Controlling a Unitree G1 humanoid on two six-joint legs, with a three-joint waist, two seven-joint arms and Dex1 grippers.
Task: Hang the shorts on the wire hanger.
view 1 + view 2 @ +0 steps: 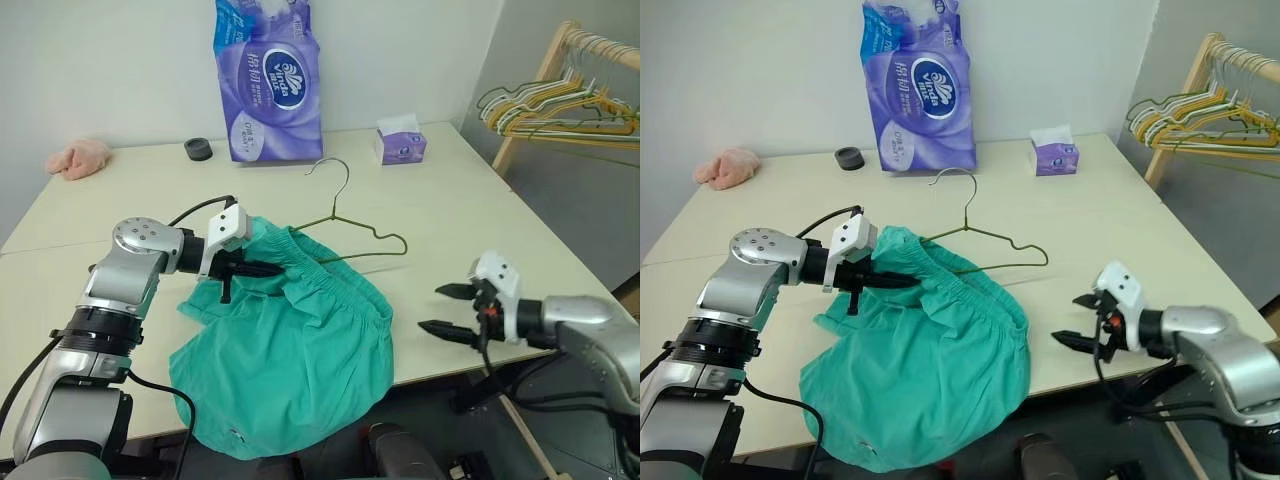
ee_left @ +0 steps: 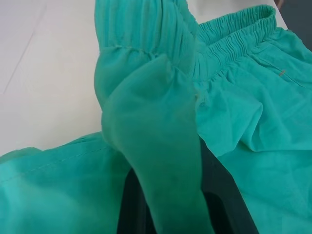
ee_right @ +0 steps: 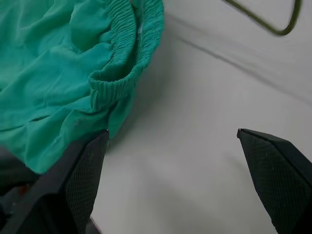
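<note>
Currently the shorts [image 1: 285, 345] lie on the table [image 1: 470, 200] at its near edge, lower part hanging over that edge, gathered waistband toward the far side. The wire hanger [image 1: 350, 232] is raised off the table, its left part inside the waistband; its nearer wire runs into the opening, its hook points toward the far wall, and its right-hand corner sticks out clear of the shorts.

Left gripper [image 1: 262, 269]: fingers pressed together, pinching a fold of the waistband at the shorts' left side. The head views show only the black fingers reaching into the cloth. The left wrist view shows the pinch itself: a ridge of teal fabric drawn up between the two dark fingers [image 2: 134, 204], elastic gathers beyond it.

Right gripper [image 1: 450, 310]: fingers spread wide, holding nothing, over the table near its front edge and well apart from the shorts. The right wrist view shows bare tabletop between the two finger pads [image 3: 83, 170], the waistband's right end beside one of them, and the hanger's bent corner further off.

Background, head views: purple tissue pack [image 1: 265, 75], tissue box [image 1: 402, 142], black ring [image 1: 198, 149], pink cloth lump [image 1: 80, 157], rack of hangers [image 1: 570, 100].
</note>
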